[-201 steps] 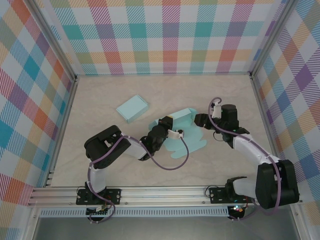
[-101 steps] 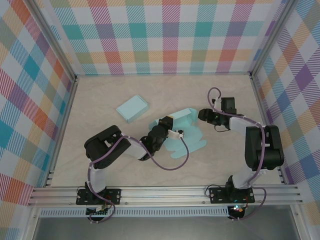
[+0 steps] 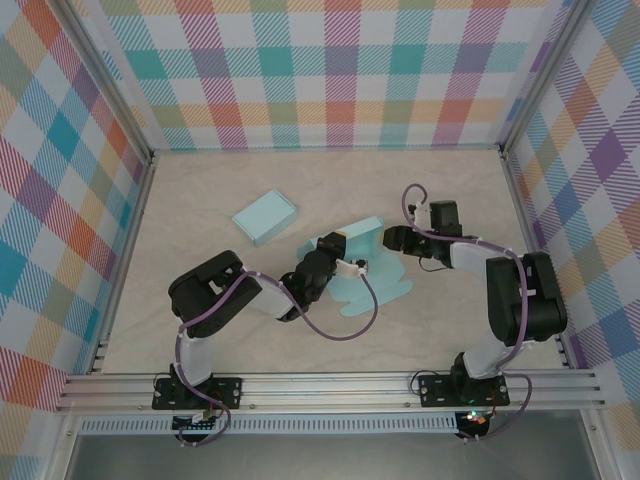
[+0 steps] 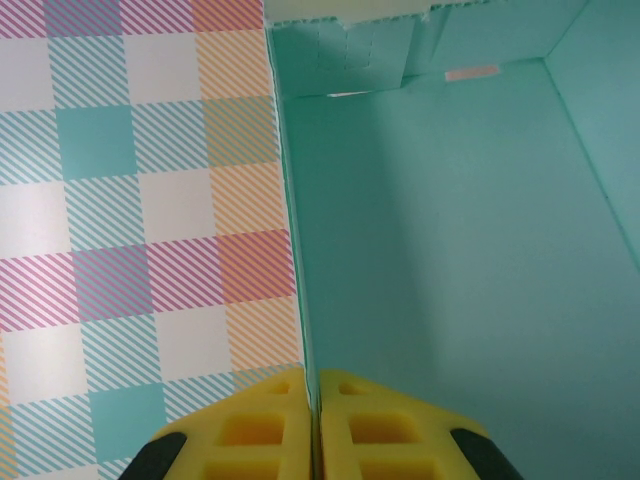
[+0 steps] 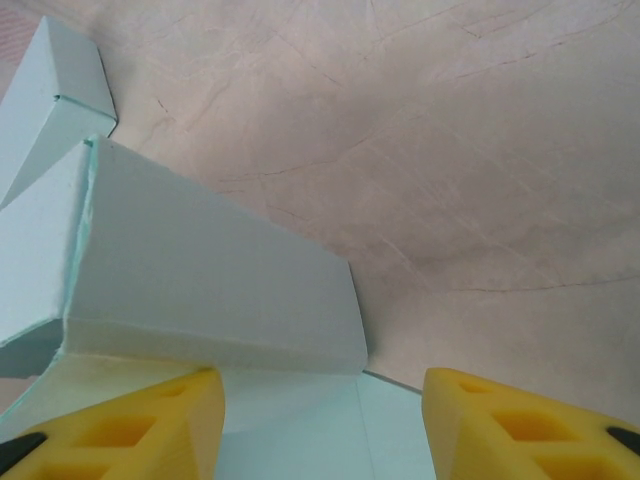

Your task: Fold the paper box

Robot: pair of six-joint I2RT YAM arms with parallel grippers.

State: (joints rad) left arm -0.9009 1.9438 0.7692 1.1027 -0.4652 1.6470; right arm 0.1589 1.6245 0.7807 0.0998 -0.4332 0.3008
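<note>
The pale turquoise paper box blank [image 3: 385, 285] lies near the centre of the beige marbled worktop [image 3: 200, 190] and is partly formed. One long wall stands raised along its far edge, while the near flaps lie flat on the worktop. In the left wrist view, a thin panel of the box [image 4: 450, 250] runs edge-on between the left jaws, which are closed flat on it and hold it. The right jaws stand about half open and hold nothing. In the right wrist view, the raised wall [image 5: 210, 270] lies just ahead of them, and contact cannot be confirmed. A second turquoise paper box [image 3: 265, 217], closed and fully folded, rests apart at the far left. Judged from this layout, the task is at an early-to-middle stage: one wall is up, and the other walls, end flaps and lid are not yet folded and tucked.
</note>
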